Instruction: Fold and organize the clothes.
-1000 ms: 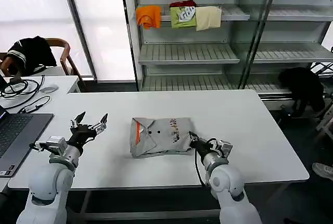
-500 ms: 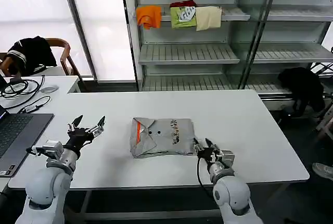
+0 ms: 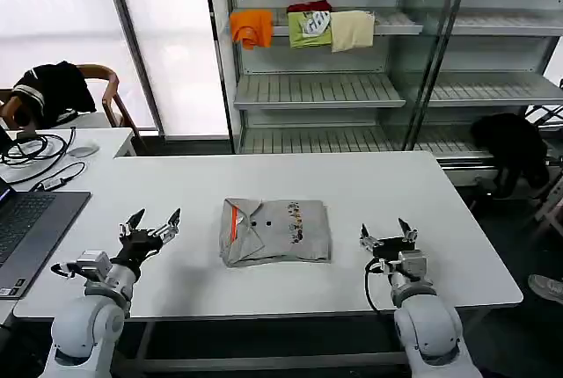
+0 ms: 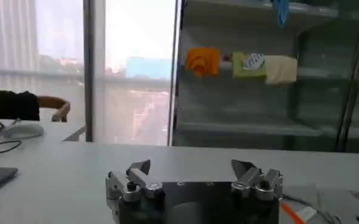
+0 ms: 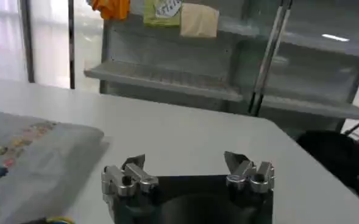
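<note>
Head view: high on the robot, facing forward and down over the white table (image 3: 422, 193), taking in both arms at the near edge and the shelving unit (image 3: 352, 88) behind. Left wrist view: low, just behind the left gripper (image 4: 191, 170), near the tabletop, looking level across it toward the shelving. Right wrist view: same low placement behind the right gripper (image 5: 185, 165), sharing the shelving's orange, green and cream garments (image 5: 161, 9) with both other views.

Metal shelving (image 3: 369, 88); bright window (image 3: 62, 9)
</note>
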Action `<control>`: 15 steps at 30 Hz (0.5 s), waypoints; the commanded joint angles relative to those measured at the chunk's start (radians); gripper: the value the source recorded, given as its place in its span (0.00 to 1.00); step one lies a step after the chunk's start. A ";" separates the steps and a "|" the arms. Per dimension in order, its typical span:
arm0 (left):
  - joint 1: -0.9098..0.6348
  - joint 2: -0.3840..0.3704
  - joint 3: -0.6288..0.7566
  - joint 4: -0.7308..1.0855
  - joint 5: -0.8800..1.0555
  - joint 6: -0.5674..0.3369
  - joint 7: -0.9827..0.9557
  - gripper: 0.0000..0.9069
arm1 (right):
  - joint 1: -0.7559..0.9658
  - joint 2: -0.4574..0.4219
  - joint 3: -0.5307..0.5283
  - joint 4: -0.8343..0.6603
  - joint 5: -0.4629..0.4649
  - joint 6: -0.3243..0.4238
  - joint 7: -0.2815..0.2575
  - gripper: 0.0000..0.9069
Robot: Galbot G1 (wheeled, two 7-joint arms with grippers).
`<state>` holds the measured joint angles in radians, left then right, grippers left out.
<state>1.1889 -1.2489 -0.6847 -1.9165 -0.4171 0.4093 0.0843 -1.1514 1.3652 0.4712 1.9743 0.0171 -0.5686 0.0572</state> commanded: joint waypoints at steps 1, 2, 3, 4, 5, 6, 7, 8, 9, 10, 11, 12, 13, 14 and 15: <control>0.029 0.006 0.019 0.000 -0.063 -0.052 -0.048 1.00 | 0.011 -0.047 0.053 0.007 -0.100 -0.010 -0.090 1.00; 0.031 0.009 0.020 0.004 -0.063 -0.061 -0.048 1.00 | 0.013 -0.044 0.053 0.006 -0.099 -0.009 -0.095 1.00; 0.031 0.010 0.020 0.005 -0.063 -0.063 -0.048 1.00 | 0.015 -0.043 0.054 0.004 -0.099 -0.008 -0.108 1.00; 0.033 0.015 0.022 0.009 -0.060 -0.069 -0.049 1.00 | 0.013 -0.043 0.057 0.006 -0.095 -0.001 -0.131 1.00; 0.034 0.018 0.023 0.011 -0.060 -0.074 -0.048 1.00 | 0.009 -0.045 0.061 0.010 -0.088 0.022 -0.151 1.00; 0.036 0.025 0.024 0.013 -0.061 -0.081 -0.047 1.00 | 0.009 -0.048 0.061 0.011 -0.086 0.025 -0.158 1.00; 0.038 0.028 0.025 0.015 -0.059 -0.089 -0.048 1.00 | 0.009 -0.050 0.060 0.012 -0.084 0.028 -0.160 1.00; 0.037 0.034 0.026 0.017 -0.058 -0.094 -0.049 1.00 | 0.012 -0.051 0.061 0.009 -0.073 0.028 -0.157 1.00; 0.038 0.039 0.026 0.020 -0.057 -0.105 -0.048 1.00 | 0.014 -0.051 0.065 0.007 -0.059 0.023 -0.155 1.00; 0.039 0.043 0.028 0.021 -0.054 -0.114 -0.051 1.00 | 0.015 -0.052 0.069 0.005 -0.049 0.020 -0.156 1.00; 0.039 0.048 0.029 0.024 -0.047 -0.123 -0.053 1.00 | 0.014 -0.051 0.075 0.003 -0.031 0.019 -0.152 1.00; 0.041 0.052 0.029 0.025 -0.047 -0.131 -0.054 1.00 | 0.011 -0.050 0.078 0.003 -0.016 0.016 -0.152 1.00; 0.042 0.056 0.029 0.028 -0.044 -0.139 -0.054 1.00 | 0.007 -0.050 0.080 0.005 -0.006 0.016 -0.148 1.00; 0.042 0.060 0.028 0.032 -0.044 -0.144 -0.054 1.00 | 0.003 -0.048 0.081 0.007 0.005 0.013 -0.145 1.00; 0.042 0.062 0.027 0.036 -0.044 -0.146 -0.055 1.00 | -0.003 -0.047 0.082 0.010 0.014 0.012 -0.145 1.00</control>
<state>1.2232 -1.2124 -0.6609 -1.8956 -0.4559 0.3252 0.0424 -1.1426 1.3293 0.5290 1.9790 -0.0238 -0.5617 -0.0473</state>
